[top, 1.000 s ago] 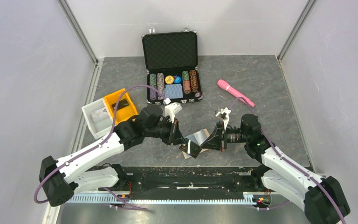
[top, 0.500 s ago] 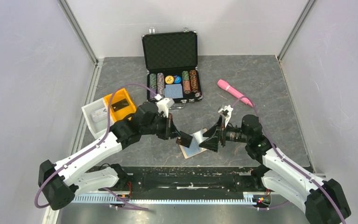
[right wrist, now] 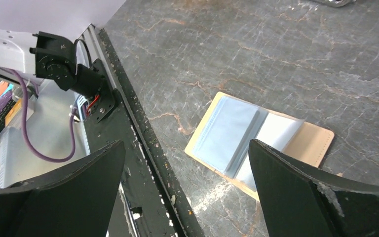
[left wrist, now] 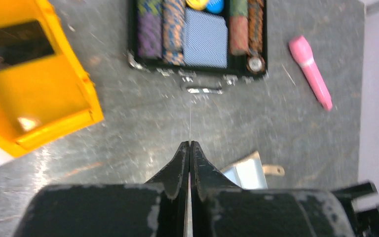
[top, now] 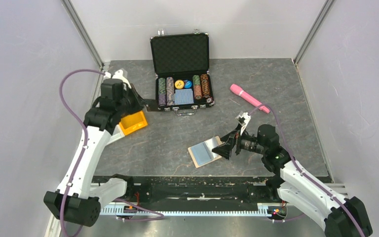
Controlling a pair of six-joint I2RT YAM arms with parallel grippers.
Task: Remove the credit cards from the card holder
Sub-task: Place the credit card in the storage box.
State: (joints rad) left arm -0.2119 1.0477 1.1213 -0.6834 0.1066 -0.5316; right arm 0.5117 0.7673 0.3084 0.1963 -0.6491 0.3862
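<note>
Tan outside, blue-grey inside: saw the card holder (right wrist: pixel 256 138) lying open on the table (top: pixel 168 143) under the right gripper (right wrist: pixel 186 143), spread wide, empty. Found the left gripper (left wrist: pixel 189 144) pinched on seemingly an edge-on card (left wrist: pixel 189 123) beside the yellow bin (left wrist: pixel 44 98). Judged mid-removal; next, releasing it there.

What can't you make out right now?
- Cards left in the card holder: in the right wrist view the hazy blue-grey sleeves hide them; top view too small.
- Anything in the left gripper: left wrist shows only an edge-on sliver.
- Yellow bin: left wrist, cut off at the left edge.
</note>
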